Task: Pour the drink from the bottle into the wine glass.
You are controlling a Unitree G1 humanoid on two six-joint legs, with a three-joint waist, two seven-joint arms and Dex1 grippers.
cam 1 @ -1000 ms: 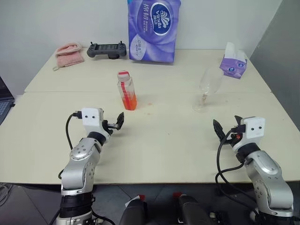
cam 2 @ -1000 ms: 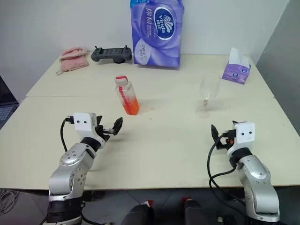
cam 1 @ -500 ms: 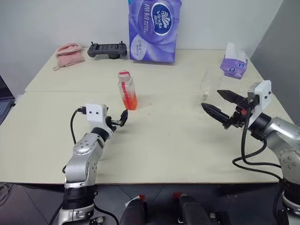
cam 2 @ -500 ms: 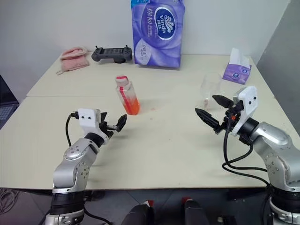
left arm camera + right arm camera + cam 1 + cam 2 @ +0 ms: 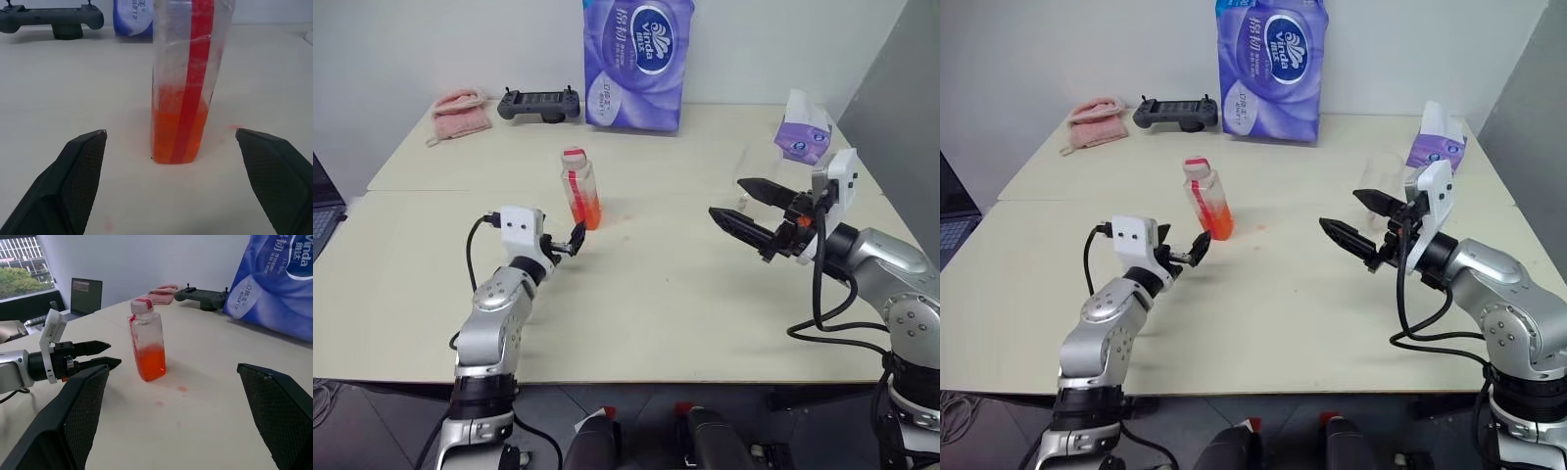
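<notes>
Jaws wide both sides; right gripper point(image 5: 751, 211) risen, left gripper point(image 5: 574, 238) nearer bottle point(image 5: 578, 189).

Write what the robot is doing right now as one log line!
bottle: upright, capped, untouched | left hand: open, just short of bottle | right hand: open, raised before wine glass

- The bottle point(image 5: 578, 189) stands upright on the table point(image 5: 636, 304), left of centre.
- The left gripper point(image 5: 570, 241) hangs just in front of the bottle, close to it but apart, jaws spread.
- The wine glass point(image 5: 1383, 179) stands on the right side, partly hidden behind the right gripper point(image 5: 742, 206).
- The right gripper hangs above the table with jaws spread, pointing left towards the bottle, well apart from it.
- A tissue pack point(image 5: 633, 61) stands at the back, behind the bottle.
- A controller point(image 5: 537, 103) lies left of the pack; a cloth point(image 5: 460, 110) lies further left.
- A tissue box point(image 5: 802, 130) sits at the back right, behind the glass.
- A laptop point(image 5: 86, 295) sits off the table's left edge.
</notes>
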